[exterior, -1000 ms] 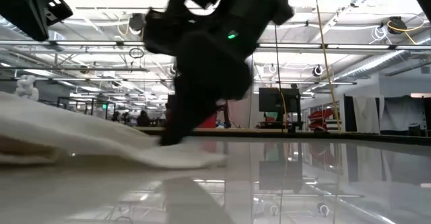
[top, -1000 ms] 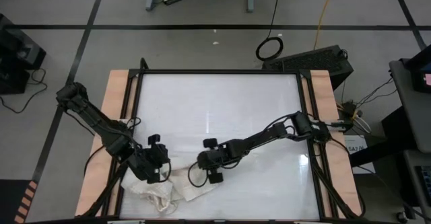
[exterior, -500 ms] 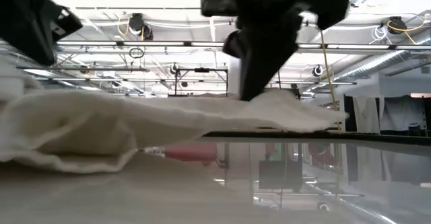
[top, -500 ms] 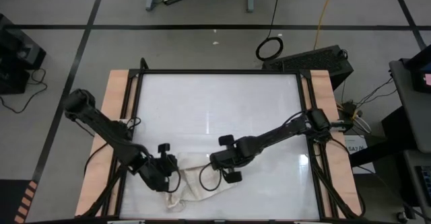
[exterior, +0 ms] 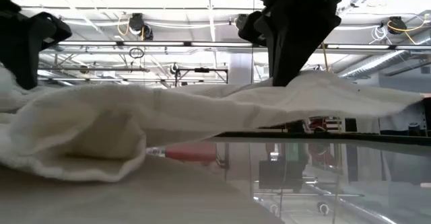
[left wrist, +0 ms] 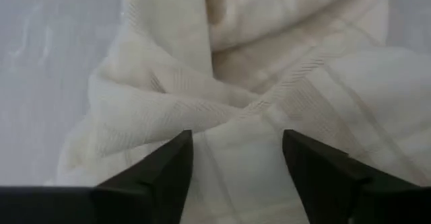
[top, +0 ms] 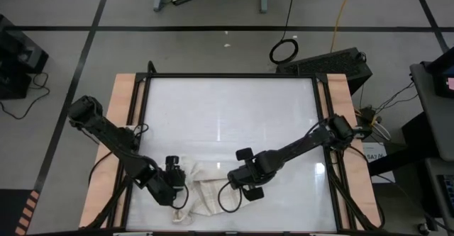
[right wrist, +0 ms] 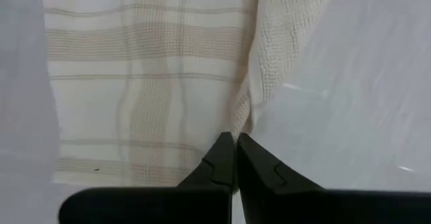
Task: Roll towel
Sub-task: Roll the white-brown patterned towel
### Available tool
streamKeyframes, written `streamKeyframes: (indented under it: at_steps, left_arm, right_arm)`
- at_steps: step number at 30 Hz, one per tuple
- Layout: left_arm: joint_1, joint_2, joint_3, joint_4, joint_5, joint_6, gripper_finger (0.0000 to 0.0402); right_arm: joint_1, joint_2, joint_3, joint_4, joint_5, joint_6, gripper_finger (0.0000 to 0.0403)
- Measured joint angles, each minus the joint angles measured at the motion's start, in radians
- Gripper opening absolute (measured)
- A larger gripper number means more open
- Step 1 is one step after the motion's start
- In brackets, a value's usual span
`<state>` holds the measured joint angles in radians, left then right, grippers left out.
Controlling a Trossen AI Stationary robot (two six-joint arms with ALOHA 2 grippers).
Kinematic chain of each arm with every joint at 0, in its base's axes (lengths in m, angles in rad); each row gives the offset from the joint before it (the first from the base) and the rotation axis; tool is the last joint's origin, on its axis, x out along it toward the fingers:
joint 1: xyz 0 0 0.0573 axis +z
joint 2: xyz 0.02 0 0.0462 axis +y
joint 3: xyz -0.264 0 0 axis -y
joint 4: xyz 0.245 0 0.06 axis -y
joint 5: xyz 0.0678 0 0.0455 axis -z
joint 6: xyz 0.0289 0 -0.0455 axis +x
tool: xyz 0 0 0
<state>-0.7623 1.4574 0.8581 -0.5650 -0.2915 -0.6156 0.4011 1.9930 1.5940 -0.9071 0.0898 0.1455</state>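
— Looking at your left claw [left wrist: 236, 163] now, you see its two fingers standing apart, with the towel [top: 206, 193] lying between and in front of them. A moment ago this claw was pressed together on the cloth, so it has just let go.

— And the right claw [top: 237, 186]?

— It is clenched on the towel's edge. In the right wrist view the fingertips meet on the hem where the plaid stripes end, and in the low view the cloth hangs lifted from that pinch over the surface [top: 227, 122]. Compared with a second ago, this claw has travelled to the right and pulled the towel out; the crumpled heap is now a longer, flatter shape.

— Where does the towel lie?

— Near the front edge of the surface, left of the middle, between your two arms. Its left end is still bunched and folded.

— What does that mean for rolling?

— I judge you are still spreading it. The roll itself is not yet begun.
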Motion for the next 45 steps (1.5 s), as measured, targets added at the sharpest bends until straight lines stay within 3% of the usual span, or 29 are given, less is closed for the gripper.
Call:
streamKeyframes:
  at_steps: [3, 9, 16, 23, 27, 31, 36, 41, 45]
  left_arm:
    - [-0.015, 0.000, 0.000, 0.013, -0.002, 0.099, 0.0208]
    - [-0.021, -0.007, 0.000, -0.042, -0.032, 0.150, 0.0024]
    - [-0.045, -0.137, 0.001, -0.081, -0.252, 0.184, 0.0005]
    - [-0.057, -0.309, 0.002, -0.071, -0.410, 0.230, 0.0006]
    - [-0.043, -0.320, 0.002, -0.040, -0.421, 0.201, 0.0006]
    - [-0.047, -0.274, 0.002, -0.040, -0.350, 0.105, 0.0025]
    - [-0.088, -0.184, 0.001, 0.059, -0.262, 0.020, 0.0089]
    - [-0.129, -0.086, 0.001, 0.209, -0.196, 0.018, 0.0166]
    - [-0.139, -0.004, 0.000, 0.198, -0.156, 0.018, 0.0195]
  right_arm:
    - [0.006, 0.000, 0.000, -0.006, 0.035, 0.000, 0.0000]
    - [0.009, 0.000, 0.000, -0.066, 0.076, 0.049, 0.0000]
    - [0.031, 0.000, 0.001, -0.163, 0.101, 0.153, 0.0012]
    - [0.073, -0.009, 0.001, -0.193, 0.168, 0.244, 0.0054]
    - [0.075, -0.059, 0.001, -0.219, 0.181, 0.310, 0.0102]
    - [0.079, -0.123, 0.002, -0.182, 0.289, 0.331, 0.0153]
    - [0.061, -0.107, 0.002, 0.159, 0.385, 0.157, 0.0211]
    - [-0.001, 0.003, 0.003, 0.517, 0.311, -0.039, 0.0244]
    - [-0.053, 0.079, 0.002, 0.601, 0.185, -0.120, 0.0248]
